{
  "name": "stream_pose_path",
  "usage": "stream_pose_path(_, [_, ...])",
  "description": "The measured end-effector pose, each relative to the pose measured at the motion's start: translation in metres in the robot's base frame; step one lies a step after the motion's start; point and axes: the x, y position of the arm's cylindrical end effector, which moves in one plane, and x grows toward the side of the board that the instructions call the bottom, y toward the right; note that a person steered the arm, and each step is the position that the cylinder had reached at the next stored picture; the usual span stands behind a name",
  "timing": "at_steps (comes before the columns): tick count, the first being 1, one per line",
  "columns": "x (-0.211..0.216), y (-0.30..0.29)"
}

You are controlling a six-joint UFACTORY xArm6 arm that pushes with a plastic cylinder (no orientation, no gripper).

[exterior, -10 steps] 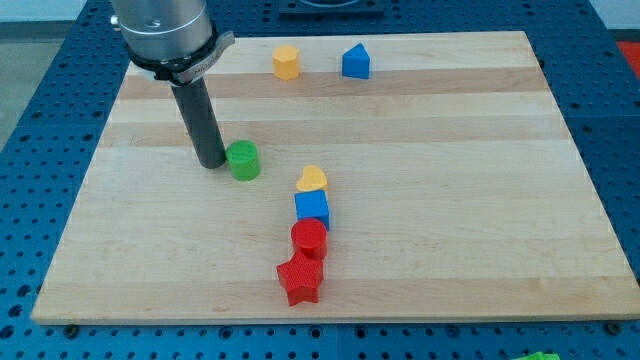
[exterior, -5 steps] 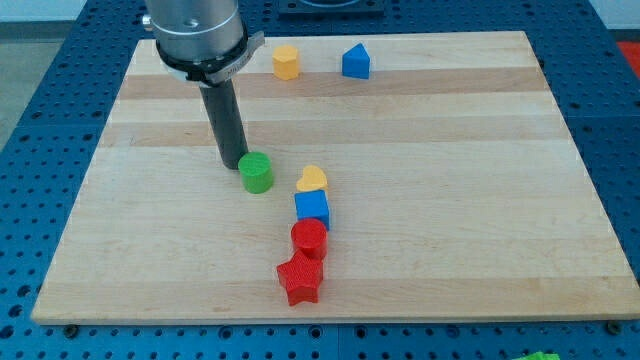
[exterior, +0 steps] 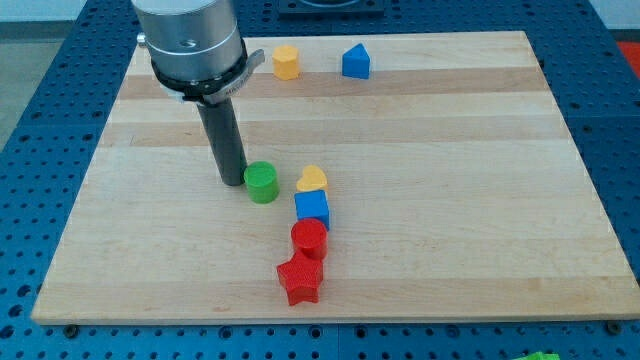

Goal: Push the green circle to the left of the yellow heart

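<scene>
Wooden board (exterior: 450,150), my tip (exterior: 233,182) touching green circle (exterior: 262,183), left of yellow heart (exterior: 312,179), no pincer visible.

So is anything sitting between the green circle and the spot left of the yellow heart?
Nothing visible. The green circle lies just left of the yellow heart, bare board between them. My tip is against the circle's left side.

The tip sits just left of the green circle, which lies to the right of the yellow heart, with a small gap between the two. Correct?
Not quite. In the camera view the green circle lies to the left of the yellow heart, not the right. The rest holds: my tip sits just left of the circle, and a small gap separates the blocks.
</scene>
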Motion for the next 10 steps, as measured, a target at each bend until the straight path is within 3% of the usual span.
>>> stream_pose_path(4, [0.019, 0.019])
stream_pose_path(6, [-0.006, 0.013])
stream_pose_path(10, [-0.006, -0.017])
